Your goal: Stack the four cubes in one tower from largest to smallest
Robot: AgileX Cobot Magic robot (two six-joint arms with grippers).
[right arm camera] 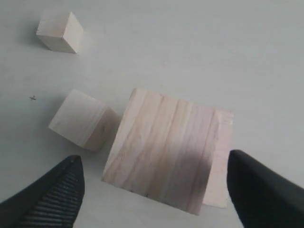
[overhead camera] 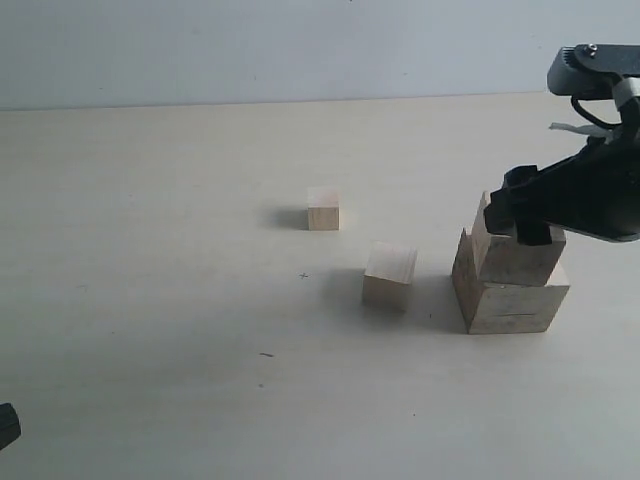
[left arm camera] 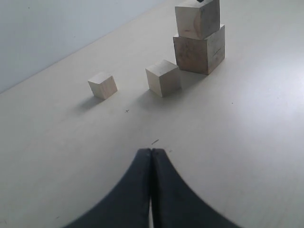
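Ext view: largest cube (overhead camera: 510, 300) sits on the table (overhead camera: 150, 350) at the right, 2nd-largest cube (overhead camera: 522, 258) on top of it, twisted a bit vs the base, so a 2-high stack. Right gripper (overhead camera: 522, 215) is down over the upper cube, one dark finger across its face. 3rd cube (overhead camera: 390, 276) is alone on the table just left of the stack, not touching it. Smallest cube (overhead camera: 323, 208) is further left and further back, apart from the rest. Pale wall (overhead camera: 250, 45) behind. L wrist view: left gripper (left arm camera: 151, 154) is clenched, fingertips pressed together w/ nothing between, well above the bare table (left arm camera: 237, 142). It's well apart from all cubes: smallest cube (left arm camera: 102, 85), 3rd cube (left arm camera: 163, 77), then the stack w/ largest cube (left arm camera: 199, 52) under the 2nd-largest cube (left arm camera: 197, 19). R wrist view: right gripper (right arm camera: 153, 156) is released, jaws wide, one finger on each side of the 2nd-largest cube (right arm camera: 166, 147) w/ a visible gap on both sides, so no grip. Largest cube (right arm camera: 219, 185) peeks out from under it along one edge. 3rd cube (right arm camera: 80, 121) is near the stack's corner. Smallest cube (right arm camera: 59, 31) is beyond that, on open table (right arm camera: 213, 47).
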